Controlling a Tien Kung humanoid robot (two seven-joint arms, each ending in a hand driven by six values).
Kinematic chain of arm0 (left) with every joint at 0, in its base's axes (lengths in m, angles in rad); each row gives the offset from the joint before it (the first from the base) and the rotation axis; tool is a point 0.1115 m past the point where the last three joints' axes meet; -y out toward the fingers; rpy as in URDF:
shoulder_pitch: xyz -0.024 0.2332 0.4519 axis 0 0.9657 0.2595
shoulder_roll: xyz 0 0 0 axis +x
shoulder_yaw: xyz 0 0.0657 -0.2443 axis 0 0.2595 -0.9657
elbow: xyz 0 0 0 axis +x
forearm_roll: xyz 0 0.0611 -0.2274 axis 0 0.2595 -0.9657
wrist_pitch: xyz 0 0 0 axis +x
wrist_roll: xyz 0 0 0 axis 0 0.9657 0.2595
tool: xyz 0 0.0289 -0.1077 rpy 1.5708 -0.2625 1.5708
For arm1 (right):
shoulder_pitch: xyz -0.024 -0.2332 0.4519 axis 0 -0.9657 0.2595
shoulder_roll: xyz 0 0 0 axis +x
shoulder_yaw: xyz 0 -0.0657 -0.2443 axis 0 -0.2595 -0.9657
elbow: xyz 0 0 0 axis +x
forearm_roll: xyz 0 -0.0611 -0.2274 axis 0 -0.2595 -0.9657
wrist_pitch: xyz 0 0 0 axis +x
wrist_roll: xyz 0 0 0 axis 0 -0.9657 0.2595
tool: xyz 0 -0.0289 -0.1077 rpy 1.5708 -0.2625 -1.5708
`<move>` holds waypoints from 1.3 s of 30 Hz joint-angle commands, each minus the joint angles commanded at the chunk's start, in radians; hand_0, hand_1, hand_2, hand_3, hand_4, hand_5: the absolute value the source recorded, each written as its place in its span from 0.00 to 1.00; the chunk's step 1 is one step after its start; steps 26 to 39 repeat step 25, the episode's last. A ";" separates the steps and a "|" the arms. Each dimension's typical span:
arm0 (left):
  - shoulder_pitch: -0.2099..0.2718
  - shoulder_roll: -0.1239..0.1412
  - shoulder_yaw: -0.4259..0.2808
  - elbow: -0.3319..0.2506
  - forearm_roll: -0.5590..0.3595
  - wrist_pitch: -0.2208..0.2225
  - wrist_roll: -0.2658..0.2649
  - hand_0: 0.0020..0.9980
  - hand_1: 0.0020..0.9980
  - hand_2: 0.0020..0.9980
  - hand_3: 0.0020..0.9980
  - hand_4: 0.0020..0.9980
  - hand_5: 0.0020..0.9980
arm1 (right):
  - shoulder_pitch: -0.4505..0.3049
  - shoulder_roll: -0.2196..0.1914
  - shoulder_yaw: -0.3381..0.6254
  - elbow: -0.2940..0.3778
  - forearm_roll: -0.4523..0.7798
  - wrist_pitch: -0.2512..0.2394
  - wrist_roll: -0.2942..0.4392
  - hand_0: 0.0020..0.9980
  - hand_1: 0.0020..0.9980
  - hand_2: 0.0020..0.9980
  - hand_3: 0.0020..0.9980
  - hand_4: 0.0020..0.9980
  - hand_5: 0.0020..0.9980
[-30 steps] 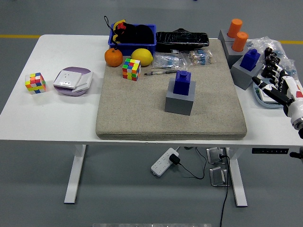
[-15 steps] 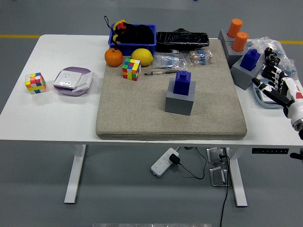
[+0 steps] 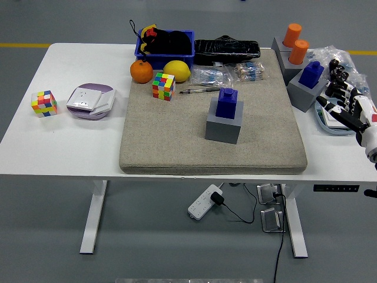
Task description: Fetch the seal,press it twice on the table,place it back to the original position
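A blue seal [image 3: 227, 102] stands upright on a grey block [image 3: 224, 127] in the middle of the beige mat [image 3: 177, 141]. A second blue seal [image 3: 311, 73] sits on another grey block [image 3: 300, 93] at the mat's right edge. Two orange seals [image 3: 296, 42] stand on a grey holder behind it. My right hand [image 3: 334, 91] hovers just right of that second blue seal, over the table's right side. It is open, its fingers relaxed and holding nothing. My left arm is out of the picture.
On the mat's far side lie an orange [image 3: 141, 71], a lemon [image 3: 177, 70], a colour cube [image 3: 163, 86], pens and small packets. A blue bin [image 3: 165, 46] and a black pouch [image 3: 227, 47] stand behind. Left of the mat are another cube [image 3: 44, 103] and a purple-white box [image 3: 90, 101].
My right hand has barely moved. Nothing on the table has moved.
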 joint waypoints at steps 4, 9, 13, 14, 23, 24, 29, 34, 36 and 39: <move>-0.001 -0.001 -0.005 0.000 0.000 0.000 0.000 0.82 0.79 0.75 0.81 0.72 0.38 | 0.002 0.001 0.001 0.003 -0.002 0.001 -0.002 0.95 0.91 0.89 0.93 1.00 0.53; -0.002 -0.002 -0.010 0.001 0.000 0.000 0.001 0.83 0.79 0.75 0.81 0.72 0.38 | 0.006 0.003 0.008 0.004 -0.004 0.002 -0.005 0.94 0.90 0.89 0.93 1.00 0.51; -0.004 -0.004 -0.011 0.001 0.001 0.000 0.001 0.82 0.79 0.75 0.81 0.72 0.38 | 0.010 0.001 0.012 0.006 -0.005 0.001 -0.006 0.94 0.90 0.88 0.93 1.00 0.50; -0.004 -0.004 -0.010 0.001 0.001 0.000 0.001 0.82 0.79 0.75 0.81 0.72 0.38 | 0.010 0.001 0.015 0.006 -0.005 0.002 -0.007 0.94 0.90 0.88 0.93 1.00 0.50; -0.005 -0.002 -0.011 0.001 -0.002 0.003 0.001 0.82 0.79 0.75 0.81 0.72 0.38 | 0.011 -0.003 0.017 0.009 -0.004 0.005 -0.012 0.94 0.89 0.88 0.92 1.00 0.49; -0.005 -0.001 -0.011 0.000 -0.003 0.003 0.001 0.82 0.79 0.75 0.81 0.72 0.38 | 0.011 -0.003 0.017 0.009 -0.003 0.005 -0.012 0.94 0.89 0.88 0.92 1.00 0.49; -0.006 -0.001 -0.012 0.000 -0.002 0.003 0.001 0.82 0.79 0.75 0.81 0.72 0.38 | 0.012 -0.003 0.017 0.009 -0.003 0.005 -0.012 0.94 0.89 0.88 0.92 1.00 0.49; -0.006 -0.001 -0.012 0.000 -0.002 0.003 0.001 0.82 0.79 0.75 0.81 0.72 0.38 | 0.012 -0.003 0.017 0.009 -0.003 0.005 -0.012 0.94 0.89 0.88 0.92 1.00 0.49; -0.006 -0.001 -0.012 0.000 -0.002 0.003 0.001 0.82 0.79 0.75 0.81 0.72 0.38 | 0.012 -0.003 0.017 0.009 -0.003 0.005 -0.012 0.94 0.89 0.88 0.92 1.00 0.49; -0.006 -0.001 -0.012 0.000 -0.002 0.003 0.001 0.82 0.79 0.75 0.81 0.72 0.38 | 0.012 -0.003 0.017 0.009 -0.003 0.005 -0.012 0.94 0.89 0.88 0.92 1.00 0.49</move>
